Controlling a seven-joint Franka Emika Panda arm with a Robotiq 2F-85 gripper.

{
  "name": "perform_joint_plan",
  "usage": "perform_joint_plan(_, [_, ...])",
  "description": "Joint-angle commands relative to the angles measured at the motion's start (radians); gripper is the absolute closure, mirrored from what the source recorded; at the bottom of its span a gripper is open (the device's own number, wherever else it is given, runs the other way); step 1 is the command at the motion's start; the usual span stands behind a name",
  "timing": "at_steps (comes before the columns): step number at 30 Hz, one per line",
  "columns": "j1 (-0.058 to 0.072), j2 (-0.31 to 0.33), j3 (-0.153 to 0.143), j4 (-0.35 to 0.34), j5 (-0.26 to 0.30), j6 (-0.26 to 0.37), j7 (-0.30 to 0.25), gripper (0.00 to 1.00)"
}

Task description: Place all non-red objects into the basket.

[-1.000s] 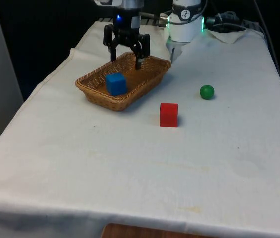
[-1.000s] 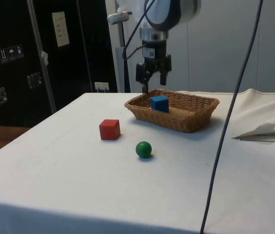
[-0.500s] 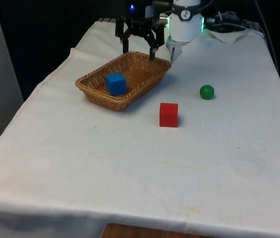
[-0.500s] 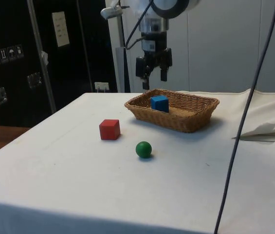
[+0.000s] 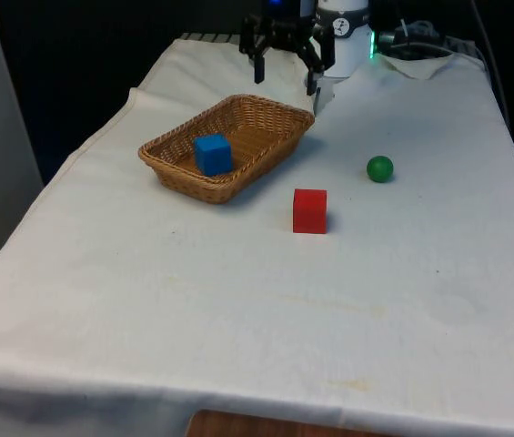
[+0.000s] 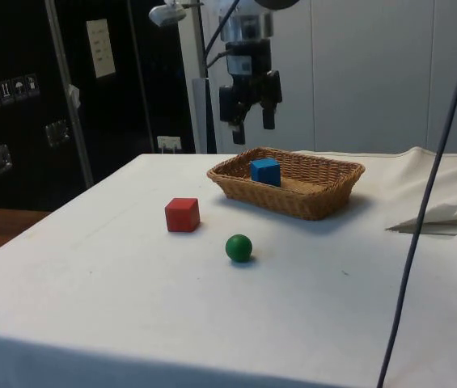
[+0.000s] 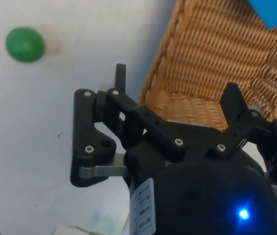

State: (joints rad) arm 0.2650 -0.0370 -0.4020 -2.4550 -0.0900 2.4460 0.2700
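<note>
Three things lie below me on the white tabletop (image 5: 238, 319), and my fingers (image 5: 312, 70) are spread wide apart with nothing between them; I hang in the air above the far end of the wicker basket (image 5: 266, 123), clear of its rim. In the side view my fingers (image 6: 266, 113) hover well above the basket (image 6: 317, 198), over its end nearest the dark cabinets; in the wrist view the fingers (image 7: 121, 81) straddle the basket's woven edge (image 7: 197, 63) with bare cloth beside it.

Taking the red cube (image 5: 309, 210) in the front view as the centre of the dial: the blue cube (image 5: 212, 153) sits at about ten o'clock, inside the basket and toward its nearer end, resting on the woven floor; the green ball (image 5: 379, 168) sits at about two o'clock, on the cloth, well apart from the basket and apart from the red cube; I am up near twelve o'clock, past the basket's far rim.

From the side, the red cube (image 6: 182, 214) and the green ball (image 6: 239, 247) lie near each other on the open cloth, not touching; the blue cube (image 6: 264, 170) stands in the basket; the ball (image 7: 25, 44) also shows green on the cloth from my wrist, with a corner of the blue cube (image 7: 275, 12) at the picture's edge.
</note>
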Motion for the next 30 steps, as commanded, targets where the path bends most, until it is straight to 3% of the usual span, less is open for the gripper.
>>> perform_joint_plan(1, [0.003,-0.006,0.007,0.001,-0.021,-0.017,0.025,0.00])
perform_joint_plan(9, [0.003,-0.027,0.066,0.005,-0.016,-0.061,0.056,0.00])
perform_joint_plan(10, [0.000,-0.025,0.060,0.004,0.000,-0.055,0.034,0.00])
perform_joint_plan(11, [0.003,-0.029,0.080,0.004,-0.017,-0.062,0.066,0.00])
perform_joint_plan(18, [0.002,-0.035,0.129,-0.007,-0.014,-0.050,0.099,0.00])
perform_joint_plan(20, [0.000,-0.028,0.126,0.001,0.000,-0.057,0.081,0.00])
perform_joint_plan(23, [0.002,-0.042,0.152,-0.019,-0.015,-0.035,0.116,0.00])
perform_joint_plan(30, [0.000,-0.045,0.183,-0.034,0.000,-0.016,0.121,0.00])
